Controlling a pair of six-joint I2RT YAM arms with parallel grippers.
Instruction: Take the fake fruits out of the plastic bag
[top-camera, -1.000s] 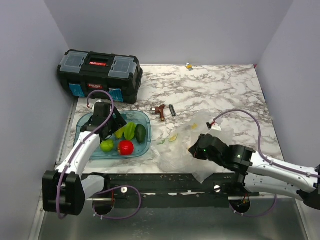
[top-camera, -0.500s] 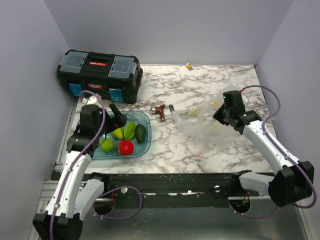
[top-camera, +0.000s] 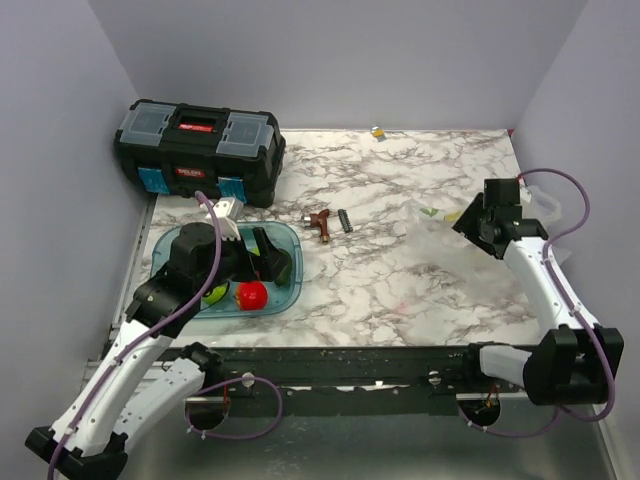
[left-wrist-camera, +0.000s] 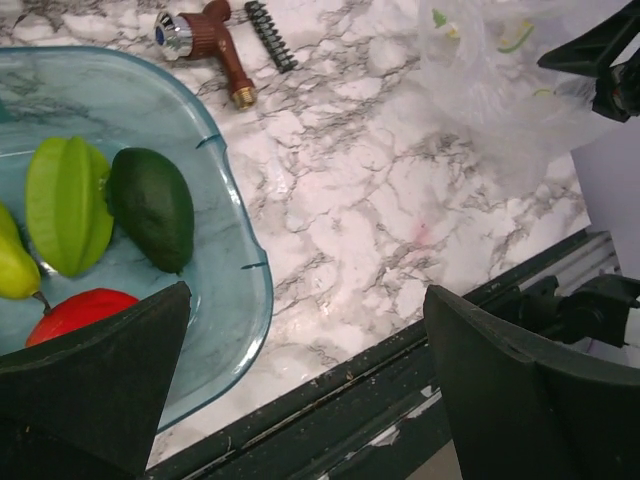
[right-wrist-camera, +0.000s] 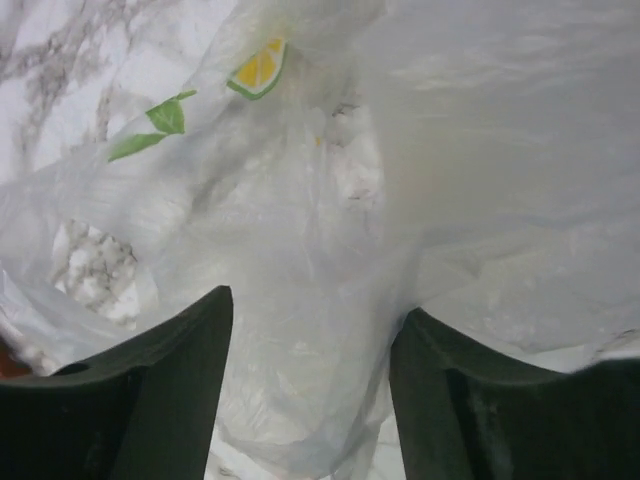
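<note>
Nearest me, my left hand (left-wrist-camera: 305, 292) hung wide open and held nothing, high above the near corner of the blue tray (left-wrist-camera: 212, 145). The fruits (top-camera: 250, 293) all lay in that tray: the red fruit (left-wrist-camera: 80, 312), the pear (left-wrist-camera: 12, 272), the round green lime, the ribbed green fruit (left-wrist-camera: 65, 205) and the dark green avocado (left-wrist-camera: 152, 208), packed close together. If that hand dropped carelessly, I judged, a finger could catch the rim and tip the tray, and the glossy fruit would roll across the bench (left-wrist-camera: 380, 200). Farther off on the right, my right hand (right-wrist-camera: 310, 300) was opening around a bunch of the bag (right-wrist-camera: 300, 200), in which I saw no fruit. That film looked thin and slick; it could slide out of the opening fingers, or drape off the bench's right edge. The toolbox (top-camera: 200, 150) at the back stood well apart from both hands.
</note>
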